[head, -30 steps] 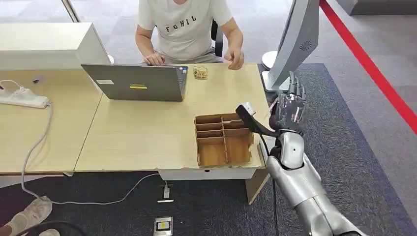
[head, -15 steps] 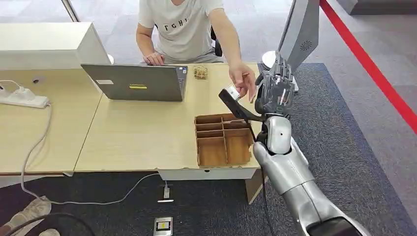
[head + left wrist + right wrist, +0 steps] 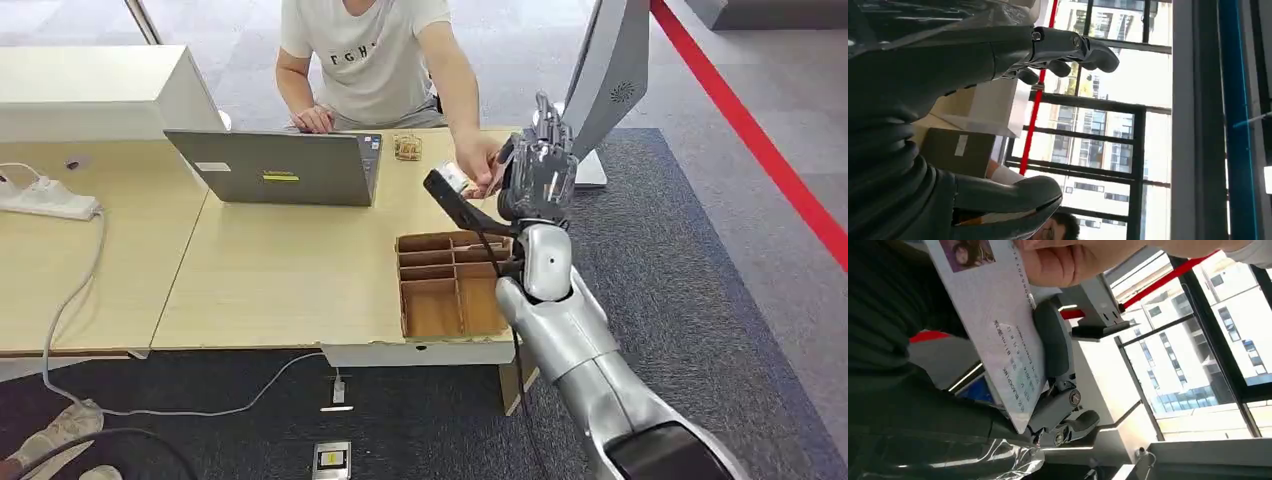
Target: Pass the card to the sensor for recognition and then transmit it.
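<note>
over the far right part of the desk (image 3: 270,280), the right hand (image 3: 538,172) is raised, fingers pointing up, beside the person's hand (image 3: 478,158). right wrist view: a card (image 3: 998,335) with a small photo and printed lines lies against the robot's fingers (image 3: 1053,347); the person's hand (image 3: 1073,260) pinches its other end. whether the robot's fingers actually clamp the card cannot be told; they lie flat behind it. the card is off the desk, between the two hands, above the far edge of the cardboard tray (image 3: 452,285), near the grey stand (image 3: 605,75). the tray sits at the desk's near right corner. a laptop (image 3: 275,168) stands further left, before the seated person. left hand (image 3: 998,125), wrist view: thumb and fingers well apart, nothing between them.
</note>
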Robot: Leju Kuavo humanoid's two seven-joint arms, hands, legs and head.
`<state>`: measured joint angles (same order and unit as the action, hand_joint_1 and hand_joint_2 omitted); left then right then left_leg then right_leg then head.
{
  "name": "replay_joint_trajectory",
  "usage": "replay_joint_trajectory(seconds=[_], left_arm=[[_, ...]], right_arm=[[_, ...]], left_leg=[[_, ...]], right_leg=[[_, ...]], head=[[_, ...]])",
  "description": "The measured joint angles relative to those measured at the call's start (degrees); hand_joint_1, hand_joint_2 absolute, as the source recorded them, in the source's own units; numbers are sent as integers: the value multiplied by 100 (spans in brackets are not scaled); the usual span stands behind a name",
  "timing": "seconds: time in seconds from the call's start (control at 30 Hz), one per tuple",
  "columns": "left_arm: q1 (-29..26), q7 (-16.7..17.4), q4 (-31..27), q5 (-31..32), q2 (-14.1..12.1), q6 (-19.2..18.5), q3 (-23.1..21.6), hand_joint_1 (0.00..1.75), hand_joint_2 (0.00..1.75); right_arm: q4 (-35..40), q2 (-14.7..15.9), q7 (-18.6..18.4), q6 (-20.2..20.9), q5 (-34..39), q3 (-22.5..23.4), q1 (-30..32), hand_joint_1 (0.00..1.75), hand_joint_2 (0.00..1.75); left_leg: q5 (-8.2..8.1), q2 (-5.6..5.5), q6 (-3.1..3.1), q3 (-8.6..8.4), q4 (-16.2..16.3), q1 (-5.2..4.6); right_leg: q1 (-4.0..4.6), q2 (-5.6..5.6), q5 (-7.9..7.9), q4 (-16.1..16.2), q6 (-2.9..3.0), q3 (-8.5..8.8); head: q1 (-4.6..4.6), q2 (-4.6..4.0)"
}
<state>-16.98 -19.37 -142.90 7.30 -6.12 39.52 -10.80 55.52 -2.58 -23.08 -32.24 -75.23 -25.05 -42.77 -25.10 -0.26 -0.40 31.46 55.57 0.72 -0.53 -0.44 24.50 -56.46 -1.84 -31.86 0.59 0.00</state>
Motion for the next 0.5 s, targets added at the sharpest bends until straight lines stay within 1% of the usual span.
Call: replay_joint_trajectory(seconds=[0.27,0.43,0.47,0.5], left_arm=[[-3,31,74,2,0,2,0,0,175],[-27,-31,118,4,0,0,0,0,175],[-42,-53,118,11,2,2,0,0,175],[-58,-83,120,20,9,2,0,0,175]], right_arm=[[-343,-57,98,-273,98,-26,-140,175,175],[-625,-92,168,-413,96,-26,-242,175,175],[-676,-98,171,-440,85,-26,-257,12,175],[-732,-107,179,-472,72,-26,-272,0,175]], left_leg=[[0,0,0,1,0,0],[0,0,0,1,0,0],[0,-1,0,1,0,0],[0,-1,0,1,0,0]], right_leg=[[0,0,0,0,0,0],[0,0,0,0,0,0],[0,0,0,0,0,0],[0,0,0,0,0,0]], head=[[0,0],[0,0],[0,0],[-2,0]])
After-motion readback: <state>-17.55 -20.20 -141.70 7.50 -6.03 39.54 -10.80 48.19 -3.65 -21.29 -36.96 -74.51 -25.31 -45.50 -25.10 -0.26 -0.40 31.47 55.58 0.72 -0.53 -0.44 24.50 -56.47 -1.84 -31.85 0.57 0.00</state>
